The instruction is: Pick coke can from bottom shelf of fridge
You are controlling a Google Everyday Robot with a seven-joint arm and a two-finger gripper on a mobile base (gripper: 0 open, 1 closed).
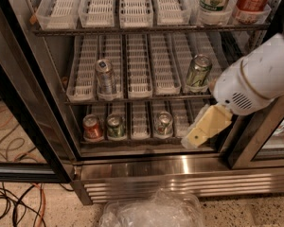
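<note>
View into the open fridge [180, 167], read left to right. Loose cables [9, 200] lie on the floor, far left of the claw [196, 137] and below it. On the bottom shelf [140, 119], the coke can [92, 126] stands upright in the leftmost occupied lane, well to the left of the claw and at about its height. A green can [115, 126] stands just beside it on the side nearer the claw. A third can [163, 123] stands nearest the claw, just to its left. Above and left of the claw, a striped can [105, 75] is on the middle shelf; a green-labelled can [198, 71] is directly above the claw. The claw hangs at the shelf's right end, tilted down and leftward from the white arm [255, 79]. Whether it is open or closed cannot be told. A clear plastic bag [151, 212] lies on the floor below and to its left.
</note>
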